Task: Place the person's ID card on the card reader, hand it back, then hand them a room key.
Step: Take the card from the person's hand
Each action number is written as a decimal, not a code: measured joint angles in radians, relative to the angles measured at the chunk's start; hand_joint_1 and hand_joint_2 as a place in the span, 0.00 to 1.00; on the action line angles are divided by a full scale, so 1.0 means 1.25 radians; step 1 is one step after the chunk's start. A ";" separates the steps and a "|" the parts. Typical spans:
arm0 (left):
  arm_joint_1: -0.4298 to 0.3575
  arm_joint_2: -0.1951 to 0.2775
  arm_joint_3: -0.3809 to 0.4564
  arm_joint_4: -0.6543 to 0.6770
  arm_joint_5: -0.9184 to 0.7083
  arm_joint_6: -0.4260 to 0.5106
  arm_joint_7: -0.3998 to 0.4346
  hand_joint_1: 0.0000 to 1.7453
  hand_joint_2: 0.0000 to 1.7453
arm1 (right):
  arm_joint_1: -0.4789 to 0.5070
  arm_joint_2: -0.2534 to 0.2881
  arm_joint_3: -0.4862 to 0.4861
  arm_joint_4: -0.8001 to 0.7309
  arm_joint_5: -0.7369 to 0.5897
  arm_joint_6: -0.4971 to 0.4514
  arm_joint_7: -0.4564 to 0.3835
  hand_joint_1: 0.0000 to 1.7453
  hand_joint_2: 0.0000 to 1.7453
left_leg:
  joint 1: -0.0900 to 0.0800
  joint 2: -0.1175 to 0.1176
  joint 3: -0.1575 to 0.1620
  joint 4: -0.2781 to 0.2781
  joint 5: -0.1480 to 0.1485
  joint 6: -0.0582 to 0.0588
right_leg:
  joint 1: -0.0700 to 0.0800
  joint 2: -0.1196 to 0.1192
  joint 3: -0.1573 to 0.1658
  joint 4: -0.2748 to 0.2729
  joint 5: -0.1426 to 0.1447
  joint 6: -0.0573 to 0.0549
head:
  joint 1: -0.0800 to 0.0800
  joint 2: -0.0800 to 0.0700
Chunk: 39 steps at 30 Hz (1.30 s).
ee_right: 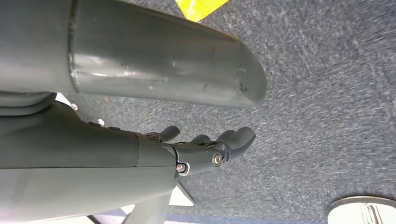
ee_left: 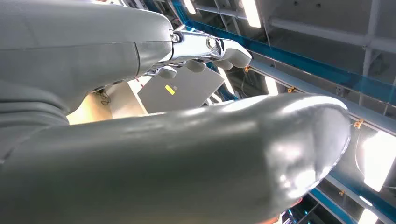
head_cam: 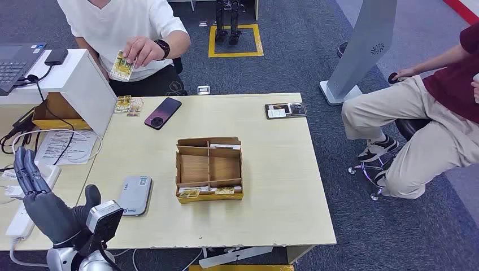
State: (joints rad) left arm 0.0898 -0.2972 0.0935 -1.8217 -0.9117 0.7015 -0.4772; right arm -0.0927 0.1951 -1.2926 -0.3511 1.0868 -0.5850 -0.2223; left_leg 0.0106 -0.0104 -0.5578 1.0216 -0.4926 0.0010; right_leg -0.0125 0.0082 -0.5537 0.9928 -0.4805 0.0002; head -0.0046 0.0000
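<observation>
A person in a white shirt sits across the table and holds up a yellowish ID card (head_cam: 122, 65) in one hand. The grey card reader (head_cam: 134, 195) lies flat near the table's front left. My left hand (head_cam: 42, 195) is raised beside the reader on its left, fingers stretched and close together, holding nothing; its fingers (ee_left: 212, 47) point up toward the ceiling. My right hand (ee_right: 205, 147) hangs over grey carpet with its fingers loosely extended and nothing in it. A cardboard divider box (head_cam: 209, 168) at mid-table has key cards (head_cam: 212, 192) in its front slot.
A dark phone (head_cam: 162, 113) and some small cards (head_cam: 129, 105) lie at the table's far left. A black card holder (head_cam: 286, 110) sits at the far right. A white stand (head_cam: 85, 84) with a laptop (head_cam: 17, 65) and cables stands on the left. Another person (head_cam: 429, 124) sits to the right.
</observation>
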 joint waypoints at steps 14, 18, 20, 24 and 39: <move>-0.003 0.001 -0.008 0.016 0.005 0.000 -0.010 0.00 0.00 | 0.010 -0.018 0.010 0.001 0.039 0.040 0.101 0.00 0.00 | 0.000 0.000 0.000 0.000 0.000 0.000 | 0.000 0.000 0.000 0.000 0.000 0.000 | 0.000 0.000; -0.005 0.001 -0.013 0.023 0.011 0.000 -0.011 0.00 0.50 | 0.010 -0.019 0.013 0.001 0.042 0.045 0.108 0.00 0.00 | 0.000 0.000 0.000 0.000 0.000 0.000 | 0.000 0.000 0.000 0.000 0.000 0.000 | 0.000 0.000; -0.006 0.001 -0.016 0.027 0.018 0.000 -0.013 0.00 1.00 | 0.011 -0.019 0.015 0.001 0.045 0.047 0.110 0.00 0.00 | 0.000 0.000 0.000 0.000 0.000 0.000 | 0.000 0.000 0.000 0.000 0.000 0.000 | 0.000 0.000; -0.009 0.001 -0.020 0.044 0.031 -0.001 -0.027 0.00 1.00 | 0.011 -0.019 0.022 0.002 0.057 0.050 0.119 0.00 0.00 | 0.000 0.000 0.000 0.000 0.000 0.000 | 0.000 0.000 0.000 0.000 0.000 0.000 | 0.000 0.000; -0.102 0.007 -0.009 0.131 -0.149 -0.001 -0.003 0.00 1.00 | 0.008 -0.043 0.051 0.031 0.094 0.051 0.122 0.00 0.00 | 0.000 0.001 0.000 0.000 0.000 0.000 | 0.000 0.001 -0.001 0.000 0.000 0.000 | 0.000 0.000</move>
State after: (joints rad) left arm -0.0377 -0.2889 0.0825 -1.6578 -1.0978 0.7004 -0.4805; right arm -0.0822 0.1418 -1.2289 -0.3129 1.2048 -0.5217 -0.0694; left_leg 0.0106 -0.0095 -0.5577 1.0218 -0.4924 0.0010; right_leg -0.0125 0.0089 -0.5546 0.9928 -0.4799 -0.0003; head -0.0043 0.0000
